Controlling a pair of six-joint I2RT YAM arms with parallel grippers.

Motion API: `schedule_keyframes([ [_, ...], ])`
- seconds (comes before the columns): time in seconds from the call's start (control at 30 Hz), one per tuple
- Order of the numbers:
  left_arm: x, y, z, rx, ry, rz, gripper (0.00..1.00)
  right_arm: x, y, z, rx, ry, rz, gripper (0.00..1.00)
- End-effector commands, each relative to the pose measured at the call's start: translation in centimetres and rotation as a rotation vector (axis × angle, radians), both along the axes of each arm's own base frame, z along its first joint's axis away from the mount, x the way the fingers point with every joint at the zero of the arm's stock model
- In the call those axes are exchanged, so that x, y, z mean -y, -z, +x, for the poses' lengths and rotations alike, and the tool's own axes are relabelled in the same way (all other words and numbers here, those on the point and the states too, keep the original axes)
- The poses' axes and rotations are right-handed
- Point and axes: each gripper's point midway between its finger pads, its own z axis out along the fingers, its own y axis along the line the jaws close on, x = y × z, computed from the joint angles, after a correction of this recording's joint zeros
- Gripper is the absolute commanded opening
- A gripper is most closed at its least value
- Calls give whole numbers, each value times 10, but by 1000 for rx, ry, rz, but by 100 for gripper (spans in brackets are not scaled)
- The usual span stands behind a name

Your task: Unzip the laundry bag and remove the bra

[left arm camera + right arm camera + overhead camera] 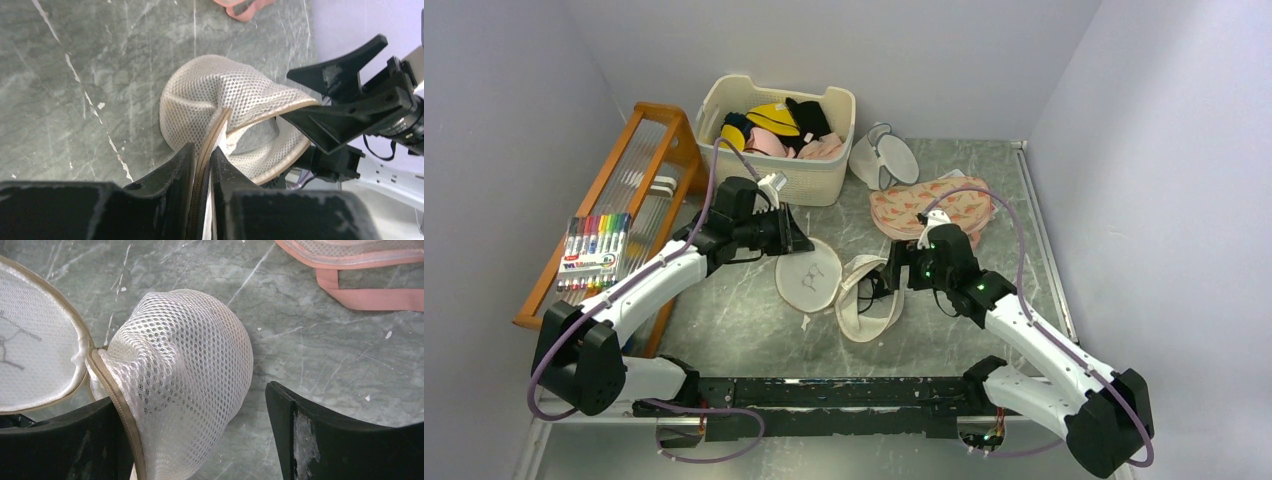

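Observation:
The white mesh laundry bag lies open in mid-table. Its flat lid (809, 277), with the black bra outline, is folded back to the left of the drum body (871, 305). My left gripper (796, 240) is shut on the cream zip rim (216, 131) at the lid's edge. My right gripper (894, 275) is open, its jaws on either side of the mesh body (185, 355), with the zip rim against its left finger (75, 440). The lid also shows at the left of the right wrist view (35, 350). The black bra shows in the bag.
A cream basket (824, 180) of clothes stands at the back. A wooden rack (639, 170) holding a marker pack (594, 250) is on the left. A plain mesh bag (884, 155) and a pink pouch with orange triangles (934, 205) lie behind the right gripper.

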Motion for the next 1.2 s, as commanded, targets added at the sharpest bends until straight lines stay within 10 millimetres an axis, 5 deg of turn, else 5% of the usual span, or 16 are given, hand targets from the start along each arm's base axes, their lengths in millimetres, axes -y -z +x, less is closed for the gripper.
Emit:
schedule_keyframes([
  [0.0,-8,-13,22,101,-83,14,31,0,1,0,29,26,34,83],
  [0.17,-22,-10,29,138,-115,115,49,-4,-4,1,68,14,72,77],
  [0.37,-45,-25,21,187,-158,195,99,-4,-8,4,122,-19,53,76],
  [0.4,-46,-28,18,187,-157,194,100,-4,-7,4,124,-25,46,78],
  [0.53,-36,-36,0,181,-124,146,100,-2,-4,4,135,-33,39,89],
  [0.67,6,-31,-30,165,0,99,97,-5,-6,-1,141,-52,60,90],
  [0.93,96,-7,-69,237,145,182,86,-7,-9,-9,143,-68,90,64],
  [1.17,139,4,-79,233,226,42,50,-3,-8,-5,157,-44,83,35],
])
